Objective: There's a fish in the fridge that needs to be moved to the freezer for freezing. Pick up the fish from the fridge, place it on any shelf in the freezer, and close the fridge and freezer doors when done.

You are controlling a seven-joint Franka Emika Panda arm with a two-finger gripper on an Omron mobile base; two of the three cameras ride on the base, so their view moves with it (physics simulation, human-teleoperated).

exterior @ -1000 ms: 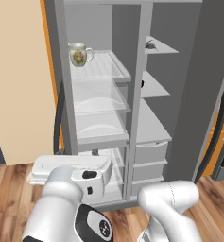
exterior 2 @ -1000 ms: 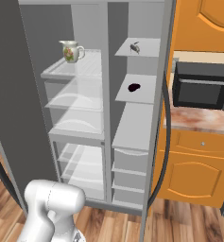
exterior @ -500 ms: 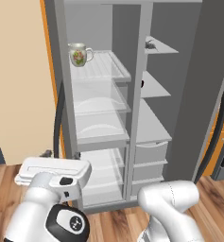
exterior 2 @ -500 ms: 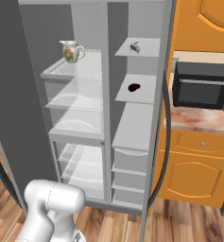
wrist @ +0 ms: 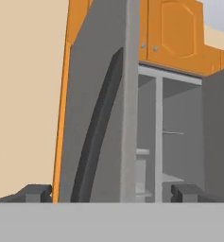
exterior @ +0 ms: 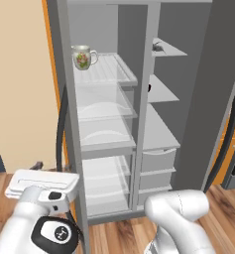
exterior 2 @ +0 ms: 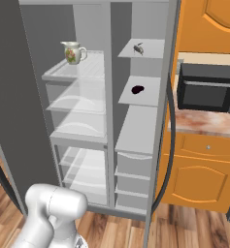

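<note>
The fish is seen lying on the top freezer shelf, while the empty, wide-spread gripper is held low before the fridge door's upright dark handle.

The open fridge door is the main obstacle: its edge and long dark handle stand directly before the gripper, between its wide-apart fingertips. To the right of that door, the fridge interior stands open, its glass shelves bare apart from a mug on the top shelf. Beyond the fridge's divider, the freezer is open too; a small dark fish lies on its top shelf.
</note>
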